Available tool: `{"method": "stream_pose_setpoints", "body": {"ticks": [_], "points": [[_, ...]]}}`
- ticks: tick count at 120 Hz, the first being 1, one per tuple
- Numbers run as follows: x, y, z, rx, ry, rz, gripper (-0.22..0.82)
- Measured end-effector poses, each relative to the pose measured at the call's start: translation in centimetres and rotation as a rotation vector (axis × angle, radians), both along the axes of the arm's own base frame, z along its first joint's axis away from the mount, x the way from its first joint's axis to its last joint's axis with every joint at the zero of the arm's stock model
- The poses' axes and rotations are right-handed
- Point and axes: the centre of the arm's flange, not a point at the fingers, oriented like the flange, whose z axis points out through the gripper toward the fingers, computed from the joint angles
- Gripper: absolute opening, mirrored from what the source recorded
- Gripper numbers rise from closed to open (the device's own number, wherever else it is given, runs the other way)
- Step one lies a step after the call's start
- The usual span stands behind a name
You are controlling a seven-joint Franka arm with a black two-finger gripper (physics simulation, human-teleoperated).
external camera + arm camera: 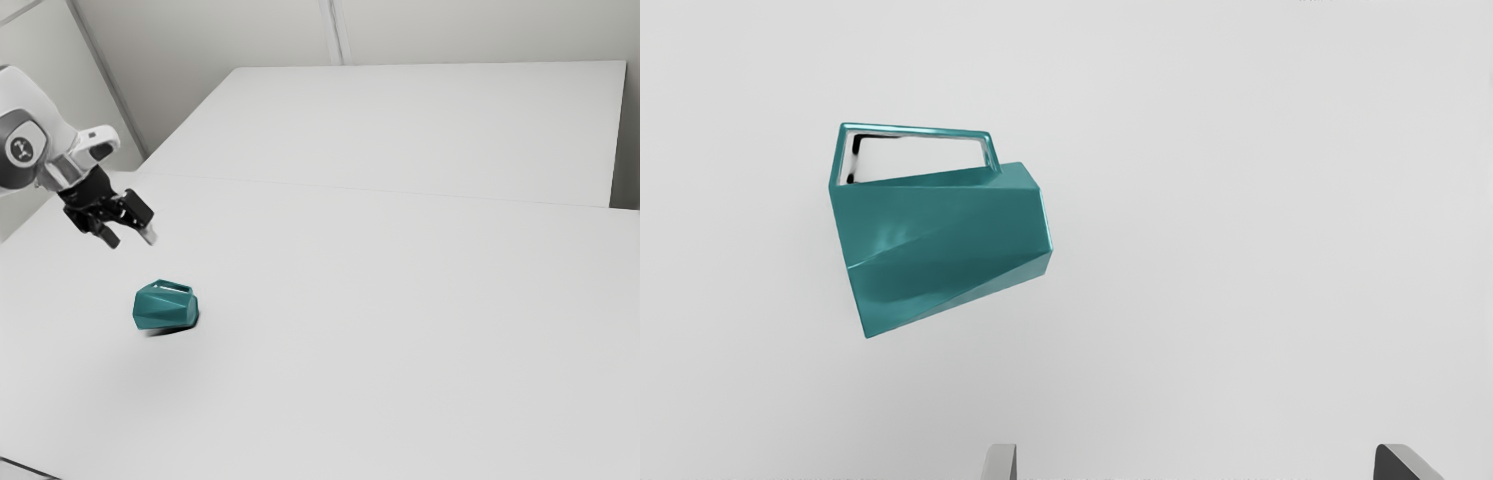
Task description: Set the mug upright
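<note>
My black gripper (131,240) hangs above the table near the exterior view's left edge, open, with nothing between its fingers. The teal faceted mug (165,307) lies on its side on the table, lower than the gripper and apart from it. In the wrist view the mug (940,233) shows its side wall and its angular handle loop; the inside of the cup is hidden. The gripper's two fingertips (1196,461) stand wide apart there, with the mug beyond them and off to one finger's side.
The white table (400,340) stretches under the mug and far toward the exterior view's right. Behind it stands another pale flat surface (420,130), with light walls around. A dark thin line crosses the exterior view's lower left corner.
</note>
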Motion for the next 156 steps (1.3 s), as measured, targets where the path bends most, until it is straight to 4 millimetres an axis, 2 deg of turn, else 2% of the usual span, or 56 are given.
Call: {"method": "stream_pose_setpoints", "body": {"ticks": [21,34,84,115,138,156], "points": [[-1.7,3.8,-2.1,-0.144,0.009,0.064,0.58],[-2.6,4.8,-4.4,-0.228,0.039,0.073,0.58],[-5.1,10.7,-10.2,-0.490,0.051,0.116,0.56],[-3.9,11.6,-13.2,-0.573,0.017,0.100,0.55],[-2.7,12.8,-14.0,-0.577,-0.019,0.071,0.55],[-2.4,13.9,-15.5,-0.582,-0.027,0.062,0.54]]}}
